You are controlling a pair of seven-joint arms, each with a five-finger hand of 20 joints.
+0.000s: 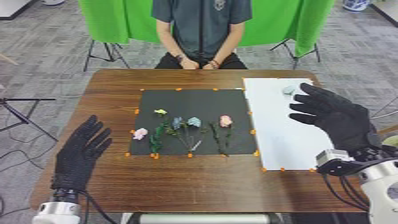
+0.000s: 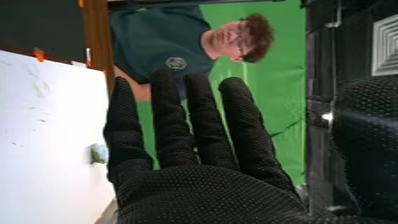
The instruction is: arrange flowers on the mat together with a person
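My right hand is over the right side of the white sheet, fingers straight and holding nothing; in the right wrist view the hand has its fingers spread. Beside the hand's fingertips, a small pale green-blue flower lies on the white sheet, seen also as a flower in the wrist view. My left hand stays left of the black mat, fingers straight. On the mat lie a pink flower, a yellow flower, blue flowers and a peach flower with green stems.
The brown wooden table surrounds the mat and sheet. Orange tape bits mark their edges. Across the table a person sits with both hands together in the lap, off the flowers.
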